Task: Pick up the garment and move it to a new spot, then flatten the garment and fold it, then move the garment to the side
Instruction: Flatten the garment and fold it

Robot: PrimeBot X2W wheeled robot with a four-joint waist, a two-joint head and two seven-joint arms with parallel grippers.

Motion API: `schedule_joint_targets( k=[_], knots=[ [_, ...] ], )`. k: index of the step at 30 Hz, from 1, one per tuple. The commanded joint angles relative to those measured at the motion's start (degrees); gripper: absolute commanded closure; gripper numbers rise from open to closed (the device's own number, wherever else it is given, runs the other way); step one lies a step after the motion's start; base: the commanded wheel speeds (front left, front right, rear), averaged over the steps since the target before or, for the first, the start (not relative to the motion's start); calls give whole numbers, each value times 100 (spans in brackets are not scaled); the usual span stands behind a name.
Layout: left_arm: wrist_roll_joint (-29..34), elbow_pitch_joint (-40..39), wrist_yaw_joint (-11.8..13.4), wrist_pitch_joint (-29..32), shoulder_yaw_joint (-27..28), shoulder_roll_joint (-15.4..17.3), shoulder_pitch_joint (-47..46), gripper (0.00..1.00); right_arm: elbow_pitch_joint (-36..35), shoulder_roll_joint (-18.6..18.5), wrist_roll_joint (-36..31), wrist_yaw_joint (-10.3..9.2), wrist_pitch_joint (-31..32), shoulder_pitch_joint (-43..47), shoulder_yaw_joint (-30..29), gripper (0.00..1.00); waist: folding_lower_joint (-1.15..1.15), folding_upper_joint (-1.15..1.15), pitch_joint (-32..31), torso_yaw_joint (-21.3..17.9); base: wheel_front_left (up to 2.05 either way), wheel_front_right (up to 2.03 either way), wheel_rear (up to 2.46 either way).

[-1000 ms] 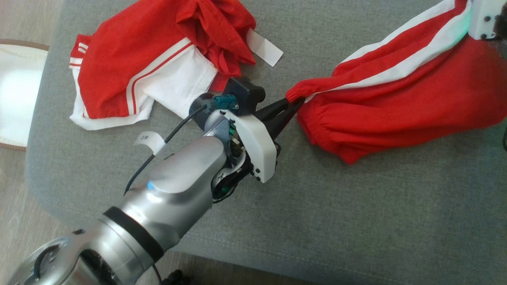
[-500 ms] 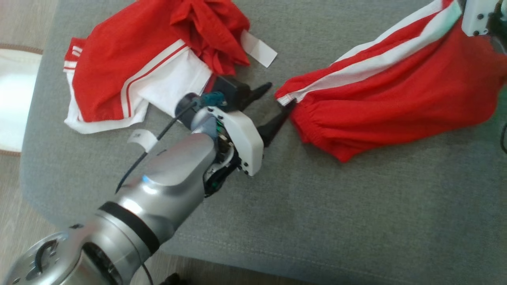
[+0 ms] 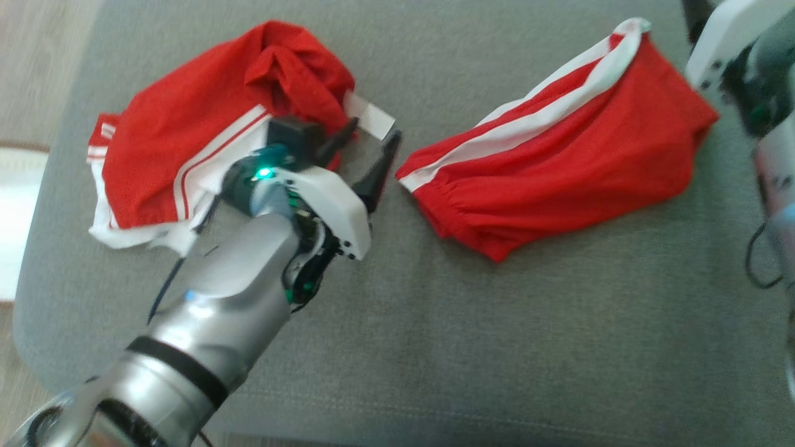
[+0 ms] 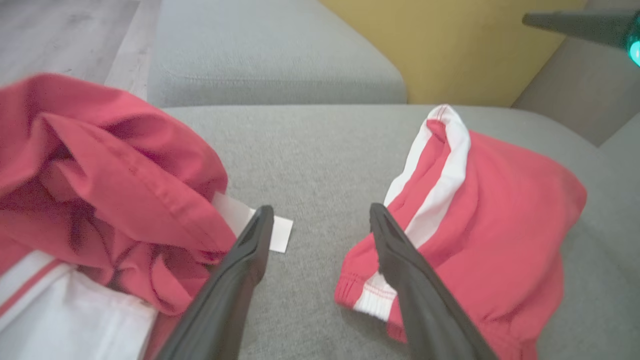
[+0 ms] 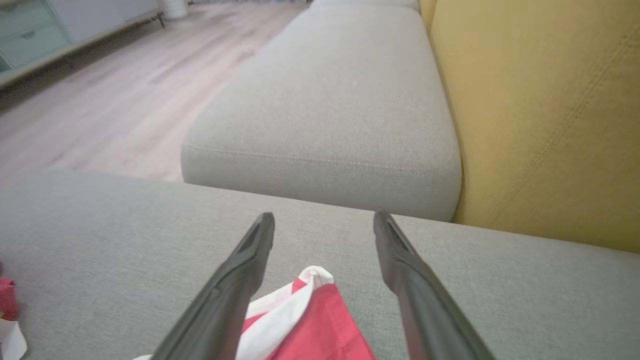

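**Both grippers open, garment lying free on the cushion**

The red garment (image 3: 559, 155), with its white side stripe, is lying flat toward the far right corner of the grey cushion (image 3: 497, 341), and nothing is gripping it. The left gripper (image 3: 374, 130) is hovering just beside the garment's gathered end, fingers spread and empty. It is sitting between the garment and a crumpled red-and-white pile (image 3: 186, 143) near the far left corner. The right gripper (image 5: 325, 217) is hanging over the garment's far tip, fingers parted and holding nothing.

At ten o'clock your silver forearm (image 3: 239, 292) partly hid the crumpled red-and-white cloth (image 3: 186, 124); the right wrist view cropped the red white-striped garment (image 5: 325, 327) at six.
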Motion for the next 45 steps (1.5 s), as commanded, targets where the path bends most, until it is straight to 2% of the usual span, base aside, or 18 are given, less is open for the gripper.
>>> schedule_joint_targets(
  k=[1,10,15,20,27,36,40,45],
  knots=[
    [57,-298,140,-67,413,232,-53,0,-304,157,149,-5,-293,124,150,0,0,0,-280,-186,0,0,0],
    [700,-1467,837,-69,1721,544,1064,0,-1055,108,708,-5,-1506,1408,604,0,0,0,-919,-519,0,0,0],
    [1206,-2124,1016,-69,2352,611,1842,0,-1435,83,577,-5,-2144,2219,630,0,0,0,-1224,-712,0,0,0],
    [1726,-2752,1104,-69,3030,551,2685,0,-1779,274,403,-5,-2514,3009,382,0,0,0,-1388,-871,0,0,0],
    [2402,-3344,984,-70,3614,299,3562,0,-2146,560,70,-5,-2660,3821,-75,0,0,0,-1464,-960,0,0,0],
    [3044,-3708,532,-70,4296,-149,4276,0,-2643,825,-462,-5,-2615,4407,-573,0,0,0,-1399,-900,0,0,0],
    [3230,-3641,287,-70,4465,-280,4208,0,-2707,1059,-289,-5,-2188,4329,-942,0,0,0,-1242,-763,0,0,0],
    [3313,-3551,113,-70,4541,-363,4093,0,-2329,1288,90,-5,-1509,3945,-1679,0,0,0,-1044,-547,0,0,0]
  ],
)
